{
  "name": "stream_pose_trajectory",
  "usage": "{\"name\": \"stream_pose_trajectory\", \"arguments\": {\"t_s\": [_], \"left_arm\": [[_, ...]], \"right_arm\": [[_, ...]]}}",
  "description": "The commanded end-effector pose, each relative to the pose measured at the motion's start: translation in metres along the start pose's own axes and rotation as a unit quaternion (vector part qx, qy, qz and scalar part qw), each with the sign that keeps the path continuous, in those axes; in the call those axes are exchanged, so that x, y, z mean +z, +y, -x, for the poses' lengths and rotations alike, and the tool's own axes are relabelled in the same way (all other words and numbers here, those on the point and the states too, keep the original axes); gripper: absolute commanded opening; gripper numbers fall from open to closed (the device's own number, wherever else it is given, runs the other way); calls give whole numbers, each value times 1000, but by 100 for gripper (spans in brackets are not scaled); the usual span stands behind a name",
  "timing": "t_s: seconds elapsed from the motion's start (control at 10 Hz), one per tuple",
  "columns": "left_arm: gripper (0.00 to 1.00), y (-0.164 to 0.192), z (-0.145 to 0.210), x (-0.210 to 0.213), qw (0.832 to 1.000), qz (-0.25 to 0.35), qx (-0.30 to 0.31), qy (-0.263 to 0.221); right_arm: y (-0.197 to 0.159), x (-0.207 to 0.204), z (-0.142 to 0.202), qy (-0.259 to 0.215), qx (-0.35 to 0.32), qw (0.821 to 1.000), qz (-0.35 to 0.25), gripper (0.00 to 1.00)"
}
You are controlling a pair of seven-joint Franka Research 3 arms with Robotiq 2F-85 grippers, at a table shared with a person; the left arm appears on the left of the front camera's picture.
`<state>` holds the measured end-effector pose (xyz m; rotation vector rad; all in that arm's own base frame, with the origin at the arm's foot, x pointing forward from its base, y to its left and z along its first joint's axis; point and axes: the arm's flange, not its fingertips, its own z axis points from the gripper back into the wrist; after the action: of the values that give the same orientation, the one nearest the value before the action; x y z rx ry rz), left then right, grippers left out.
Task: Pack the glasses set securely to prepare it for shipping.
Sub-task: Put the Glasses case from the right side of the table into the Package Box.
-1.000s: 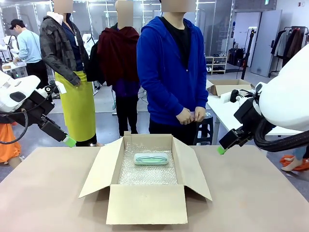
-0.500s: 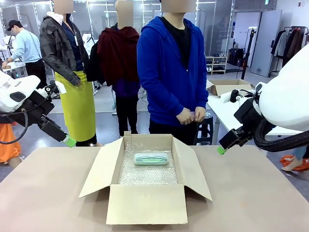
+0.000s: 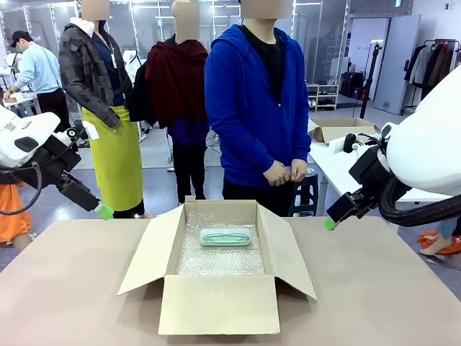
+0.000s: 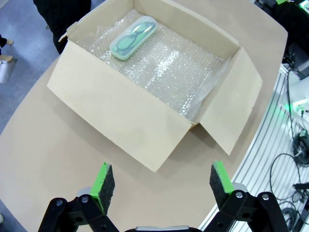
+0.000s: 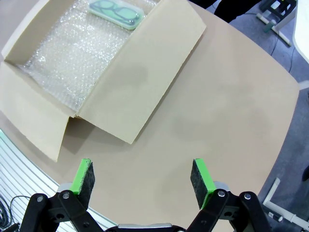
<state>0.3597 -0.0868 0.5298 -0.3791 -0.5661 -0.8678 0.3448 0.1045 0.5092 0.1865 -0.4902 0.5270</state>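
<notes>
Bubble wrap is seen lining a cardboard box on a tan table, a mint-green glasses case laid inside, left gripper and right gripper held with fingers apart, empty.

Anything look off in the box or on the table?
Nothing stands out. The mint-green case lies flat on the bubble wrap at the far end of the open box, which looks undamaged. The left claw and the right claw are open above the table, beside the box.
</notes>
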Motion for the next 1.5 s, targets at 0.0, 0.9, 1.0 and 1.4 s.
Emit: {"name": "stream_pose_trajectory", "arguments": {"t_s": [0.0, 0.9, 1.0, 1.4], "left_arm": [[100, 2, 1, 3, 1000, 8, -8, -3], [100, 2, 1, 3, 1000, 8, -8, -3], [100, 2, 1, 3, 1000, 8, -8, -3], [100, 2, 1, 3, 1000, 8, -8, -3]], "right_arm": [[2, 0, 2, -5, 0, 1000, 3, 100], [2, 0, 2, -5, 0, 1000, 3, 100], [2, 0, 2, -5, 0, 1000, 3, 100], [2, 0, 2, -5, 0, 1000, 3, 100]]}}
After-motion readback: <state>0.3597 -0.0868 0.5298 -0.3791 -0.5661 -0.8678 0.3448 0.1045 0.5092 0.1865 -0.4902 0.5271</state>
